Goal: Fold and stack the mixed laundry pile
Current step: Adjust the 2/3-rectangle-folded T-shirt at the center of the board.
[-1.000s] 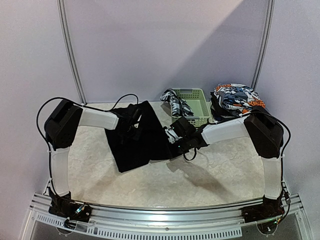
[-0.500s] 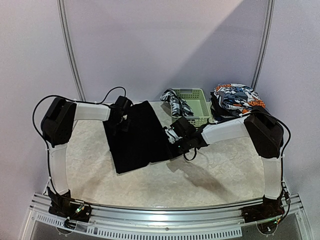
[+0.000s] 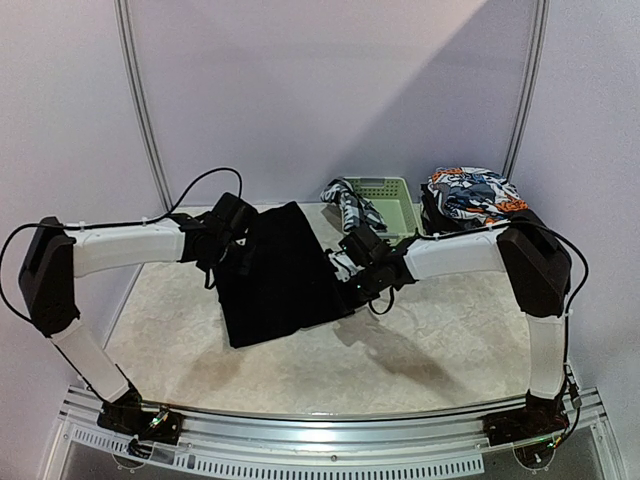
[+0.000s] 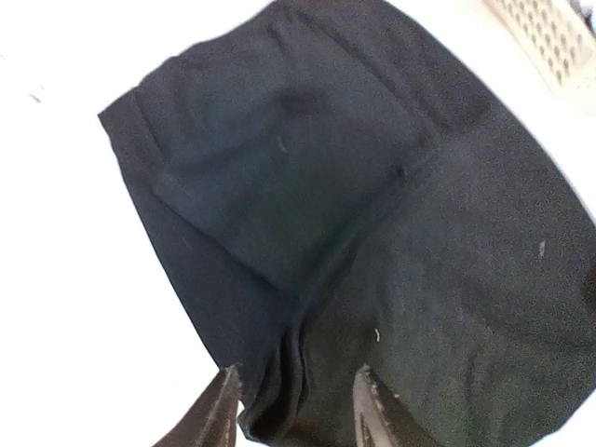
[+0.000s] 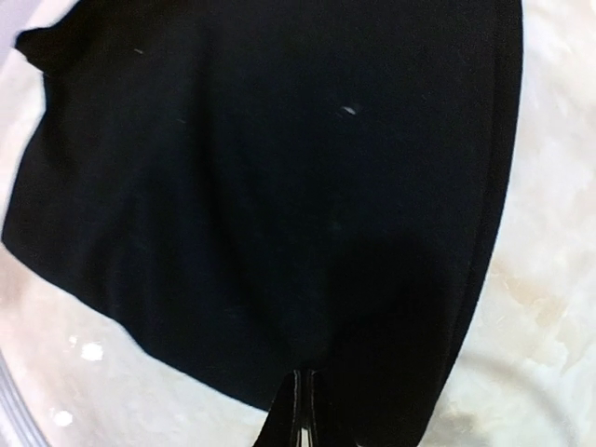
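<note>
A large black cloth (image 3: 280,272) lies flat in the middle of the table, folded into a rough rectangle. My left gripper (image 3: 228,240) hangs over its far left edge. In the left wrist view, the left gripper (image 4: 296,405) is open, and the black cloth (image 4: 372,186) lies below the two fingers, with nothing between them. My right gripper (image 3: 350,278) is at the cloth's right edge. In the right wrist view, the right gripper (image 5: 303,391) is shut, its tips pinched on the near edge of the black cloth (image 5: 279,168).
A pale green slotted basket (image 3: 392,205) stands at the back, with a black-and-white checked shirt (image 3: 350,205) draped over its left rim. To its right sits a heap of orange-blue-white printed pieces (image 3: 470,195). The table (image 3: 420,350) is pale marbled.
My left arm has stretched out to the left. Its gripper has slid from over the cloth to the cloth's left edge, and its jaws have widened. The right gripper has barely moved.
</note>
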Controlling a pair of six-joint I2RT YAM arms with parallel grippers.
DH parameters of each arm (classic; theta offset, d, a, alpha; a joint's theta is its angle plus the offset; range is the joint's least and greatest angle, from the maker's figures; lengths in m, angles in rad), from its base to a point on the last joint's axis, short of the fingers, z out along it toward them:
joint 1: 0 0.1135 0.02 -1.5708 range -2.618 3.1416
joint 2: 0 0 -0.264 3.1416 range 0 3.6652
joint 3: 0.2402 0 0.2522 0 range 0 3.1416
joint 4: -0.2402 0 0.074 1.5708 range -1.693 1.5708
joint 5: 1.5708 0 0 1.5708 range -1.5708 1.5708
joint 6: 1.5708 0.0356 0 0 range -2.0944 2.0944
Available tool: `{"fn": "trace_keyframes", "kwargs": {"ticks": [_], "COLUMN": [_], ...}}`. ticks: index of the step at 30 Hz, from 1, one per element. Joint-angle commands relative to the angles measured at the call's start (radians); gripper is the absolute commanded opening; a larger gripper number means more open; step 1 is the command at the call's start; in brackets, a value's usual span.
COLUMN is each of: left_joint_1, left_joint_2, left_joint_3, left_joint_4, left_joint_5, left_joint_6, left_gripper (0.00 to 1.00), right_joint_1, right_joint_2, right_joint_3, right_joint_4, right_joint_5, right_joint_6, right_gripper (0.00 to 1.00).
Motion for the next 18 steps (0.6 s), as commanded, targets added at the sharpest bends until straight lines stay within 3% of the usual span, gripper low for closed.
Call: {"fn": "trace_keyframes", "kwargs": {"ticks": [1,5,18], "left_joint_1": [-0.003,-0.003,0.08], "left_joint_2": [0.006,0.054,0.227], "left_joint_3": [-0.108,-0.137,-0.068], "left_joint_4": [0.006,0.033,0.045], "left_joint_5": [0.193,0.234,0.112], "left_joint_6": [-0.041,-0.052,-0.029], "left_gripper": [0.37,0.34,0.32], "right_joint_1": [-0.004,-0.004,-0.031], "right_joint_2": [-0.042,-0.017,0.041], "right_joint_3": [0.014,-0.007,-0.108], "right_joint_4": [0.007,0.024,0.053], "right_joint_5": [-0.051,-0.054,-0.016], "right_joint_6": [0.001,0.009,0.023], "right_gripper": [0.05,0.05,0.04]}}
